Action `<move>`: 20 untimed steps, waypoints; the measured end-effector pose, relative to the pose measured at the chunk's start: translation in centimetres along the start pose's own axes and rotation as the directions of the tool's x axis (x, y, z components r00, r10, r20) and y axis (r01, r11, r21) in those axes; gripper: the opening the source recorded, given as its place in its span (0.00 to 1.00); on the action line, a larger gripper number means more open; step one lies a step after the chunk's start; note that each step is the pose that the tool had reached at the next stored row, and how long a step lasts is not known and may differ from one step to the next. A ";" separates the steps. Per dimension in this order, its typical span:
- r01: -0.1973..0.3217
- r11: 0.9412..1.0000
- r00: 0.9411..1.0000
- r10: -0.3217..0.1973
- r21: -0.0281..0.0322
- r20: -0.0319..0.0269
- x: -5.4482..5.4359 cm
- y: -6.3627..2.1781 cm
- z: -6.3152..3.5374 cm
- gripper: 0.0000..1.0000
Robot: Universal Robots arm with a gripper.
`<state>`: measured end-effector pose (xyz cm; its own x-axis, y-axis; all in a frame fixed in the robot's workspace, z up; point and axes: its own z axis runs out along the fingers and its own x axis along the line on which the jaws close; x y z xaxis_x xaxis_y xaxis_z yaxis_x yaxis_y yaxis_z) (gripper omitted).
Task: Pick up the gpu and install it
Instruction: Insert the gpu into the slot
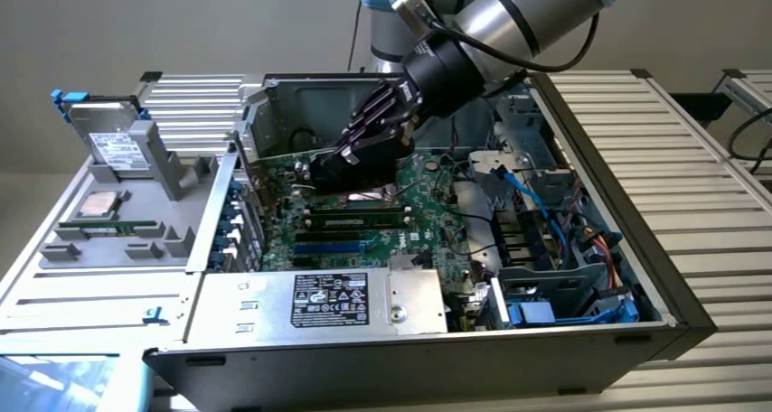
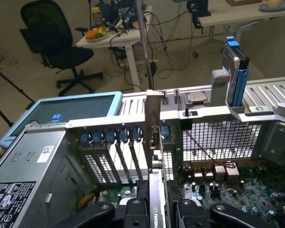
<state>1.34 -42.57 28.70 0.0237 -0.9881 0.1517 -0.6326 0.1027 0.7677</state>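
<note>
My gripper reaches down into the open computer case, shut on the gpu. It holds the card on edge just above the green motherboard. In the wrist view the gpu stands between my two black fingers, with its silver side showing a logo. Its silver bracket runs up to the row of rear expansion slot openings with blue clips. Whether the card's lower edge sits in a slot is hidden by the gripper.
A long green memory stick lies in its socket below the gripper. The grey power supply fills the case's near corner. Blue cables and drive bays lie toward the exterior view's right. A drive caddy stands on the folded-out tray.
</note>
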 end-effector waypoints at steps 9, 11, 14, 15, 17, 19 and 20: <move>0.042 0.997 0.999 -0.041 -0.059 0.007 0.0 -0.85 -0.45 0.28; 0.046 0.997 0.999 -0.046 -0.059 0.001 -0.1 -1.32 -0.49 0.28; 0.052 0.996 0.999 -0.053 -0.076 -0.006 -0.1 -1.56 -0.45 0.28; 0.054 0.995 0.998 -0.055 -0.085 -0.007 -0.1 -1.60 -0.45 0.28; 0.059 0.993 0.998 -0.060 -0.098 -0.011 -0.1 -1.83 -0.54 0.28; 0.060 0.993 0.998 -0.062 -0.098 -0.012 -0.1 -1.90 -0.53 0.28; 0.060 0.993 0.998 -0.062 -0.098 -0.012 -0.1 -1.90 -0.53 0.28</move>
<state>2.95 -42.59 27.55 0.0722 -0.9911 0.1117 -0.5507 0.0537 0.8329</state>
